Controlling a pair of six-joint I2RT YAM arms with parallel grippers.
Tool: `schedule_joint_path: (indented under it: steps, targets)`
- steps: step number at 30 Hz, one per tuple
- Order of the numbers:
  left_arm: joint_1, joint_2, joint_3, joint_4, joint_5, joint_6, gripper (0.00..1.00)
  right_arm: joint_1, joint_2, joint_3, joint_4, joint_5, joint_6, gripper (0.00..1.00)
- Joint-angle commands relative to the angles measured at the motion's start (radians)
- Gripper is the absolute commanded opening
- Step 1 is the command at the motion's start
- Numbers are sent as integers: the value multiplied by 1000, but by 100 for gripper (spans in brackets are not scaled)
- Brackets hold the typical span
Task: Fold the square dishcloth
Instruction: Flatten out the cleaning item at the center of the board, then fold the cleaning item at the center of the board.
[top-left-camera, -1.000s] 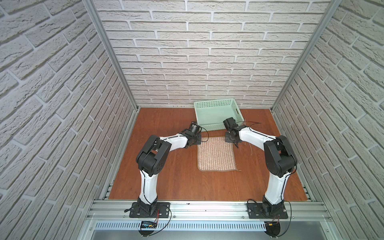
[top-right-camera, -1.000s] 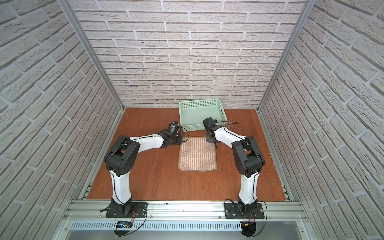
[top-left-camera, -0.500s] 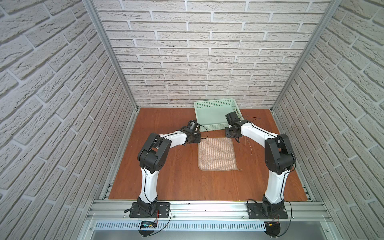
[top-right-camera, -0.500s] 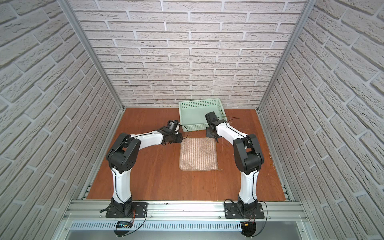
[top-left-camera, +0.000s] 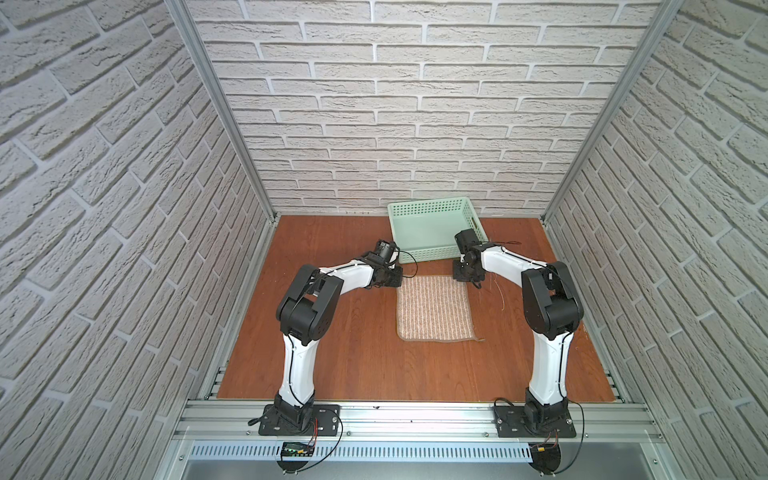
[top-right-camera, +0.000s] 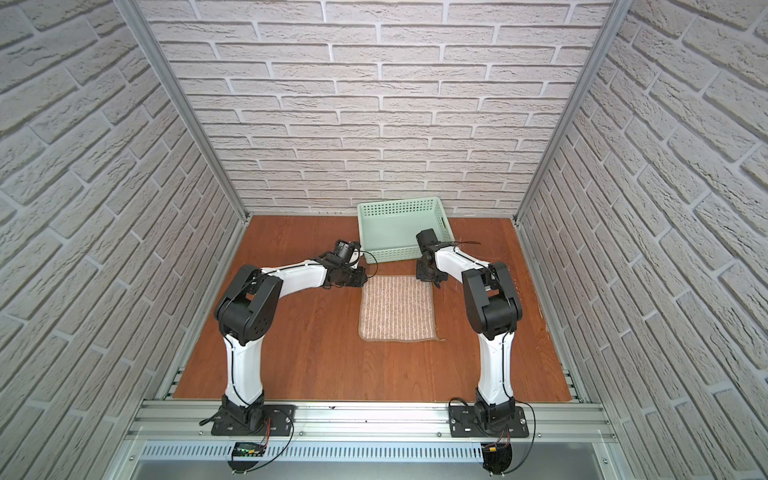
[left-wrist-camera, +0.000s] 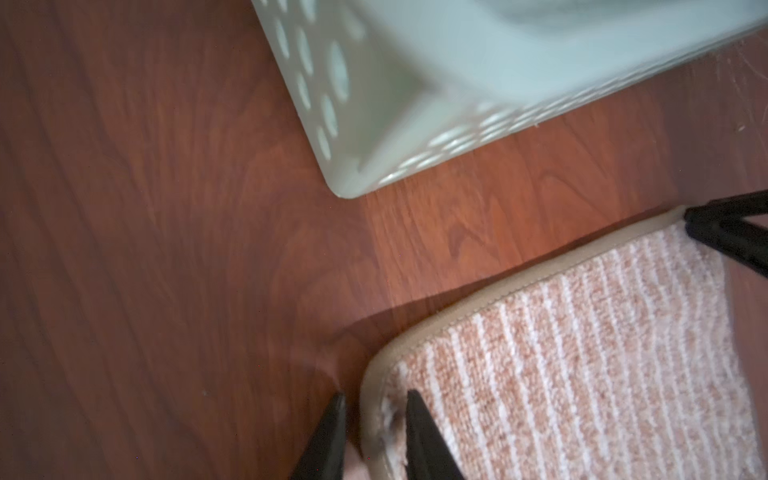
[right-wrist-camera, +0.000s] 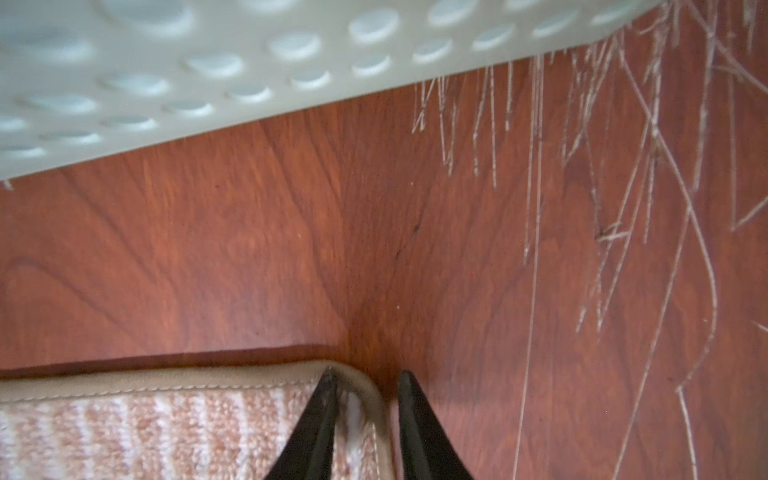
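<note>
We note both arms have just come down onto the far corners of the square dishcloth (top-left-camera: 434, 309), which lies flat on the tabletop (top-left-camera: 353, 353) near the basket (top-left-camera: 432, 253). The left end effector (left-wrist-camera: 376, 397) and the right end effector (right-wrist-camera: 366, 376) each straddle a corner hem, jaws narrowed. We cannot confirm a firm grip. The fold is not yet begun. No legible writing.
</note>
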Motion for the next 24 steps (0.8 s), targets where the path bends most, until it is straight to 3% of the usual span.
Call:
schedule_joint_path:
  steps: [1, 9, 24]
  targets:
    - [10, 16, 13, -13, 24, 8, 18, -8, 7, -17, 2, -22, 4, 23]
    - [11, 14, 14, -1, 27, 2, 0, -8, 12, -6, -8, -27, -6, 4]
    - [10, -134, -149, 199, 27, -11, 0, -7, -145, -116, 117, -37, -7, 3]
